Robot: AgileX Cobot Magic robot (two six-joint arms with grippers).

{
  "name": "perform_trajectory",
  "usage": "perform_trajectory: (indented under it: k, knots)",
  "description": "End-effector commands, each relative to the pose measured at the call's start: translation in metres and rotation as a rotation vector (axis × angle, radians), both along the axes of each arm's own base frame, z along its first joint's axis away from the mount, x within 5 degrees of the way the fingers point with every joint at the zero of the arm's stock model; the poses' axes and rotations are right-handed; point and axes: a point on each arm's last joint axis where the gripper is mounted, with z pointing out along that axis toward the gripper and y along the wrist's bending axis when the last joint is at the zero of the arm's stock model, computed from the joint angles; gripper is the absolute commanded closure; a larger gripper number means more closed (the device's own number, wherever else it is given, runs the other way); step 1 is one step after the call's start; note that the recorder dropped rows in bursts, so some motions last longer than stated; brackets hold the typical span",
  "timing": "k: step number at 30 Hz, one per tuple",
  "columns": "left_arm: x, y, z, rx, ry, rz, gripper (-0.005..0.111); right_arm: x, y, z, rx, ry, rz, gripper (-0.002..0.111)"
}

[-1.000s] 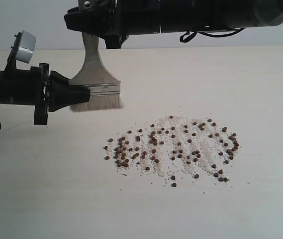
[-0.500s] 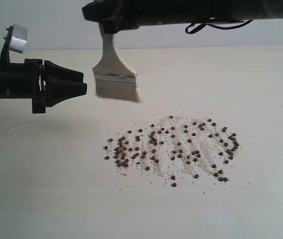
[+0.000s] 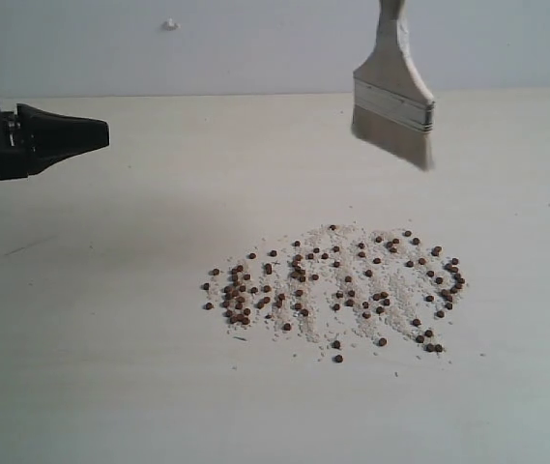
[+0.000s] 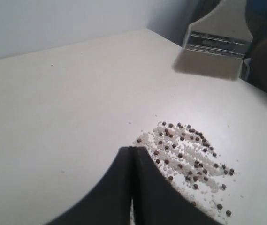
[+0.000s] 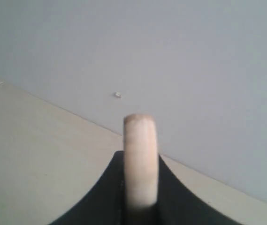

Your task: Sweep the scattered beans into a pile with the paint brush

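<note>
The beans (image 3: pixel 337 290) lie scattered among white crumbs across the middle of the table, also seen in the left wrist view as beans (image 4: pixel 192 157). The paint brush (image 3: pixel 395 97) hangs bristles down in the air above and behind the right part of the spread, clear of the table; the left wrist view shows the paint brush (image 4: pixel 215 44) too. My right gripper (image 5: pixel 140 161) is shut on the paint brush handle (image 5: pixel 140 154), whose end sticks out between the fingers. My left gripper (image 3: pixel 101 132) is shut and empty at the far left, its tip (image 4: pixel 133 149) short of the beans.
The pale table (image 3: pixel 110 367) ends at a grey wall (image 3: pixel 255 39) behind. A small white speck (image 3: pixel 169 24) sits on the wall. The right arm is almost entirely out of the exterior view.
The right arm has carried the brush to the right and upward, away from the left gripper. The left gripper has let go of the bristle end, shut and drawn back to the left.
</note>
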Motion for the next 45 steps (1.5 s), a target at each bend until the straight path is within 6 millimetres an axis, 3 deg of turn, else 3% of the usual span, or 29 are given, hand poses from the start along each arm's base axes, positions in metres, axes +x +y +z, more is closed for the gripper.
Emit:
perform_trajectory:
  k: [1, 5, 12, 15, 20, 27, 33, 40, 45]
  knots:
    - [-0.033, -0.001, 0.007, -0.080, -0.005, 0.095, 0.107, -0.038, -0.022, 0.006, -0.015, -0.025, -0.079, 0.108]
    - [-0.087, -0.005, 0.013, -0.104, -0.043, 0.170, 0.107, -0.084, -0.042, -0.010, -0.052, -0.022, -0.122, 0.108]
    - [-0.163, -0.005, 0.029, -0.209, -0.161, 0.335, 0.107, -0.140, -0.064, -0.025, 0.003, -0.040, -0.152, 0.108]
    - [-0.189, -0.003, 0.033, -0.234, -0.240, 0.406, 0.107, -0.160, -0.067, -0.043, 0.008, -0.025, -0.117, 0.108]
    - [-0.206, 0.005, 0.027, -0.118, -0.267, 0.551, 0.107, -0.173, -0.068, -0.063, 0.007, 0.007, -0.079, 0.108]
    - [-0.216, 0.032, 0.029, -0.123, -0.259, 0.911, 0.107, -0.175, -0.065, -0.067, 0.010, 0.019, -0.050, 0.108]
    - [-0.228, 0.037, 0.034, -0.129, -0.318, 0.980, 0.107, -0.176, -0.065, -0.068, 0.001, 0.015, -0.045, 0.108]
    - [-0.239, 0.050, 0.024, -0.037, -0.262, 1.141, 0.107, -0.181, -0.064, -0.064, 0.009, -0.017, -0.006, 0.108]
    - [-0.245, 0.050, 0.029, -0.069, -0.320, 1.150, 0.107, -0.181, -0.064, -0.064, 0.008, -0.016, -0.008, 0.108]
